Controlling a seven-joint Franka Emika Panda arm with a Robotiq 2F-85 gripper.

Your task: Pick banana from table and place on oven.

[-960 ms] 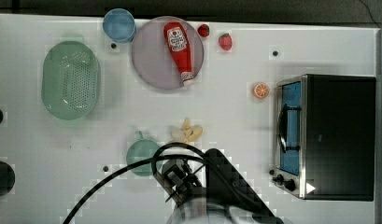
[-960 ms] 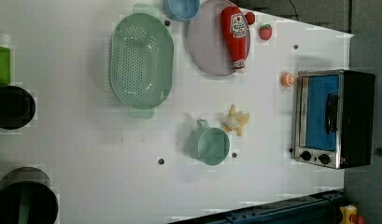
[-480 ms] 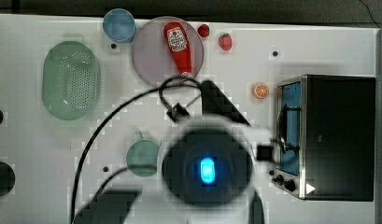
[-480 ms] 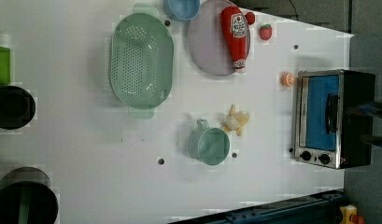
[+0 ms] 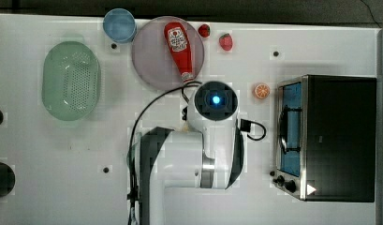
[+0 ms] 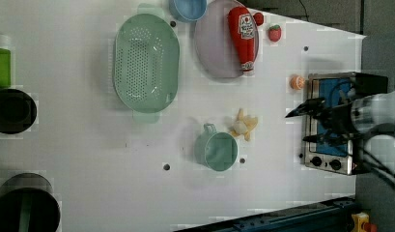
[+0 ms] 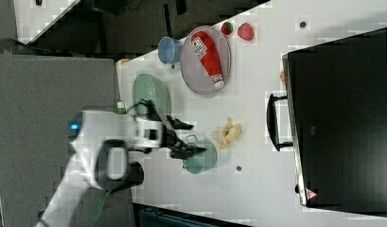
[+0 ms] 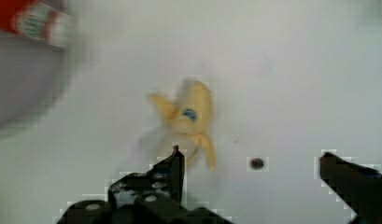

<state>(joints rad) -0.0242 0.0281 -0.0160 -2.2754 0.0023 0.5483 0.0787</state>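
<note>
The banana (image 6: 243, 126) is small and pale yellow and lies on the white table (image 6: 89, 154), beside a teal mug (image 6: 218, 151). It shows again in the right view (image 7: 229, 132) and in the wrist view (image 8: 191, 116), where it lies just ahead of one black finger (image 8: 172, 170). My gripper (image 8: 249, 156) hangs open above the table and holds nothing. In the left view the gripper (image 6: 307, 122) overlaps the oven (image 6: 330, 162). In the right view the gripper (image 7: 191, 138) stands by the mug. The oven (image 5: 339, 136) is at the top view's right, with my arm's wrist (image 5: 215, 101) over mid-table.
A plate (image 5: 151, 61) carries a ketchup bottle (image 5: 180, 49). Nearby are a blue cup (image 5: 119, 26), a green colander (image 5: 71, 79), two strawberries (image 5: 225, 41) and an orange slice (image 5: 261, 90). Dark containers (image 6: 14, 110) line the left view's left edge.
In the top view the arm has swung from the bottom edge up over the middle of the table and now covers the banana and mug. The gripper has come into the left view.
</note>
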